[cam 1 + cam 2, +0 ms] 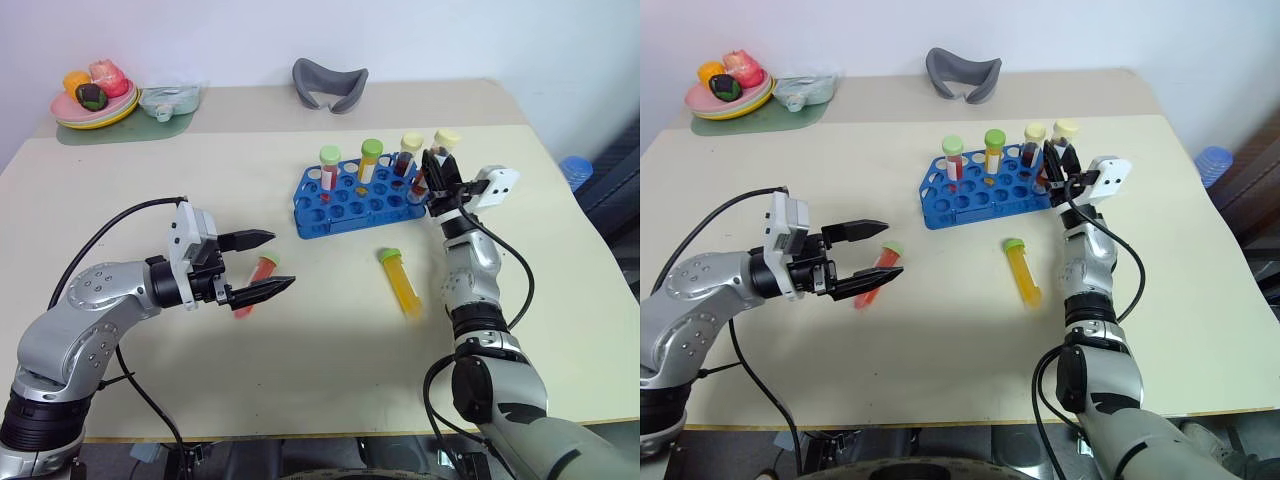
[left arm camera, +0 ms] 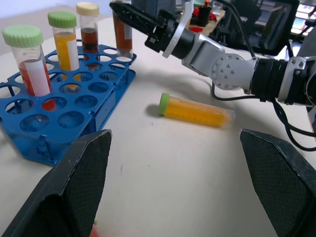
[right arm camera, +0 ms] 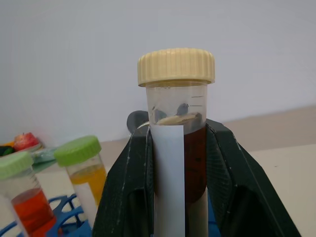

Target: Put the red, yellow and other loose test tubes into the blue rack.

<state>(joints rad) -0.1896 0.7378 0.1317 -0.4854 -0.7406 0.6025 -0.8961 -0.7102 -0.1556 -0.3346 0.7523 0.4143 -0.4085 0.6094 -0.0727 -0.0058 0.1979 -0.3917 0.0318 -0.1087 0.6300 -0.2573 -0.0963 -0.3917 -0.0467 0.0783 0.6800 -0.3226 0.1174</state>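
Standing in my blue rack (image 1: 355, 200) are four capped tubes, the cream-capped brown tube (image 3: 177, 143) at its right end clamped in my right gripper (image 1: 436, 172). Two lie loose on the table (image 1: 300, 380): the yellow tube (image 1: 400, 282) below the rack, and the red tube (image 1: 256, 280) lower down, beneath my left gripper's (image 1: 270, 265) wide-spread fingers.

A pale beige table (image 1: 300, 380) carries a blue plastic tube rack (image 1: 355, 200) right of centre, a yellow green-capped tube (image 1: 400, 281) and a red green-capped tube (image 1: 255, 280) lying loose toward its near edge, a grey curved headrest-like piece (image 1: 329, 84) at the far edge, and a plate of toy food (image 1: 95, 100) on a green mat (image 1: 120, 130) in the far-left corner.
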